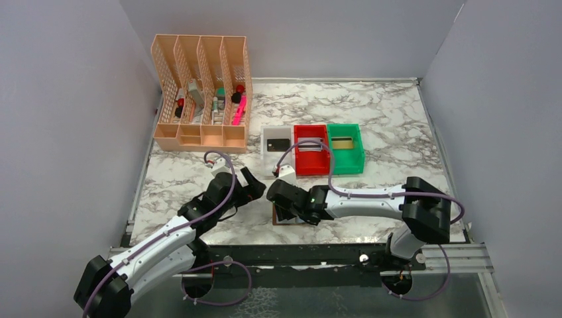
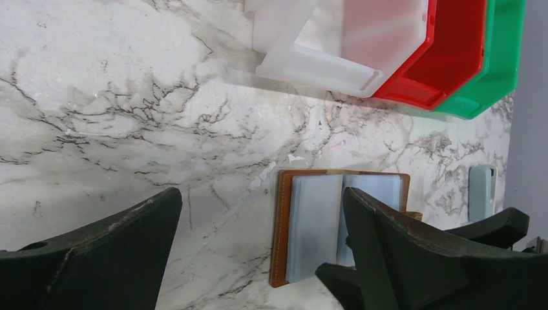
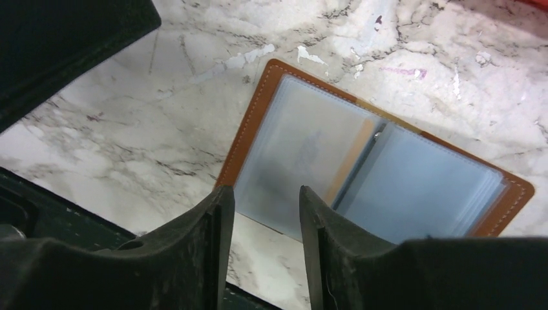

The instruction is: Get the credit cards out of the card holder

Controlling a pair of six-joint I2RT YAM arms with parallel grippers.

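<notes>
Right pincer (image 3: 263, 194), slightly parted and gripping nothing, is hovering over the near edge of the marble worktop (image 3: 129, 129), where the brown card holder (image 3: 362, 168) is lying open just beyond its tips, long axis slanting across them. Left pincer (image 2: 258, 194), spread wide and empty, is hanging farther off.

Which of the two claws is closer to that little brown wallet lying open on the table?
The right one. The right gripper hangs directly over the wallet, fingers slightly apart and holding nothing; the left gripper sits wide open off to the wallet's left.
</notes>
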